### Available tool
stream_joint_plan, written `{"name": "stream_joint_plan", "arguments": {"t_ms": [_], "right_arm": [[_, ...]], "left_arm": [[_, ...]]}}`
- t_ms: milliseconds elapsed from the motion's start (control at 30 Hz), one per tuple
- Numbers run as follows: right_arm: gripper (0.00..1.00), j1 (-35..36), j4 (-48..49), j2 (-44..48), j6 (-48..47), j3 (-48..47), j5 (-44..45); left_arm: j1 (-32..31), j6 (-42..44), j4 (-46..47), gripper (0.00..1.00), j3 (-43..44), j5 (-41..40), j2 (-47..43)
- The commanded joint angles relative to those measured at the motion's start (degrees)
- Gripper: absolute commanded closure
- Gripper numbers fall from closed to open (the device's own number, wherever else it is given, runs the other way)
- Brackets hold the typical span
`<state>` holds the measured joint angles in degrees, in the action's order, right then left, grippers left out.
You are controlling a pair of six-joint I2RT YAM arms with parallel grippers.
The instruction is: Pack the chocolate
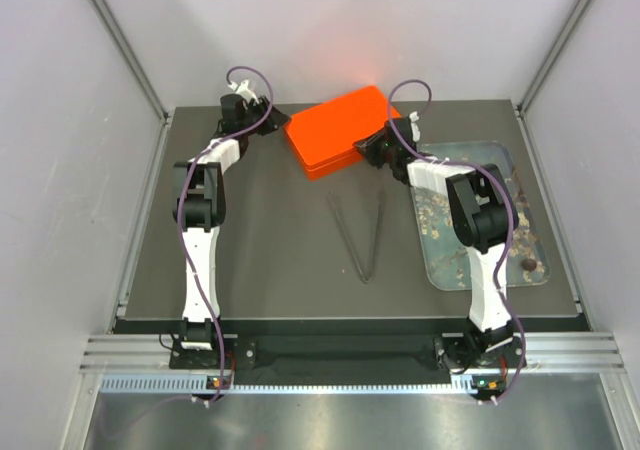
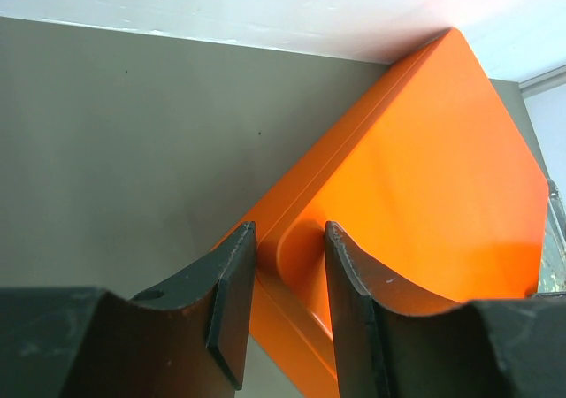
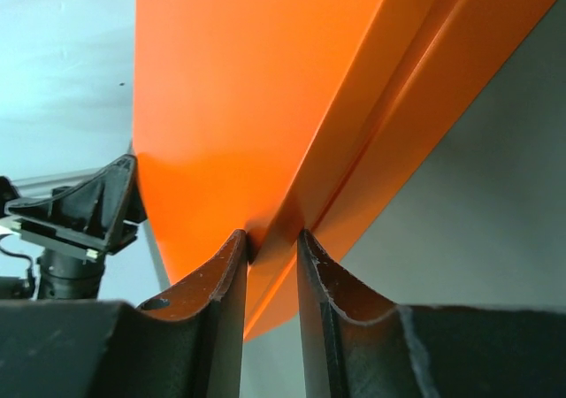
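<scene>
An orange tin box (image 1: 340,130) with its lid on sits at the back middle of the table. My left gripper (image 1: 268,122) is at its left corner; in the left wrist view this gripper (image 2: 290,230) is shut on that corner, one finger outside the rim and one on the lid (image 2: 424,177). My right gripper (image 1: 378,145) is at the middle of the box's long front edge, and in the right wrist view it (image 3: 272,239) is shut on the lid's rim (image 3: 354,150). One dark brown chocolate (image 1: 526,265) lies near the front right corner of the grey-blue tray (image 1: 500,152).
Long metal tweezers (image 1: 362,235) lie on the dark mat between the arms. The tray lies along the right side, partly under my right arm. White walls close in the table at the back and on both sides.
</scene>
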<state>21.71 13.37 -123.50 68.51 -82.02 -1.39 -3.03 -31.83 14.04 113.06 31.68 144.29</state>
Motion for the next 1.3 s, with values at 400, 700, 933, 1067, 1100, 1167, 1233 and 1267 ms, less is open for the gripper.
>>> {"name": "stream_joint_plan", "arguments": {"t_ms": [400,700,933,1067,1100,1167,1233,1267], "right_arm": [[0.86,3.9,-18.5,-5.2,-4.4,-2.4,9.4],[0.86,3.6,-18.3,-5.3,-3.5,-2.5,8.9],[0.86,3.7,-16.0,-5.7,-2.6,-2.1,6.8],[0.84,3.7,-15.9,-5.3,-1.9,-1.4,6.7],[0.83,3.7,-16.0,-5.2,-1.9,-1.1,6.8],[0.83,3.7,-16.1,-5.0,-1.8,-1.0,6.9],[0.84,3.7,-16.4,-4.8,-1.7,-0.8,7.2],[0.84,3.6,-16.4,-4.6,-1.7,-0.7,7.3]], "left_arm": [[-0.5,-5.9,-2.4,0.56,2.9,4.5,-1.0],[2.6,-9.6,-4.6,0.51,0.0,1.4,-9.4],[2.5,-14.0,-1.5,0.54,-7.6,9.2,-15.4],[-0.2,-11.7,-4.7,0.54,-12.4,8.3,-20.0],[-0.7,-10.0,-7.2,0.55,-12.9,8.3,-20.9],[-2.1,-9.1,-8.0,0.55,-15.6,6.8,-22.5],[-3.1,-8.4,-7.5,0.55,-18.6,6.1,-23.3],[-3.8,-8.3,-7.5,0.55,-19.4,5.7,-23.3]]}}
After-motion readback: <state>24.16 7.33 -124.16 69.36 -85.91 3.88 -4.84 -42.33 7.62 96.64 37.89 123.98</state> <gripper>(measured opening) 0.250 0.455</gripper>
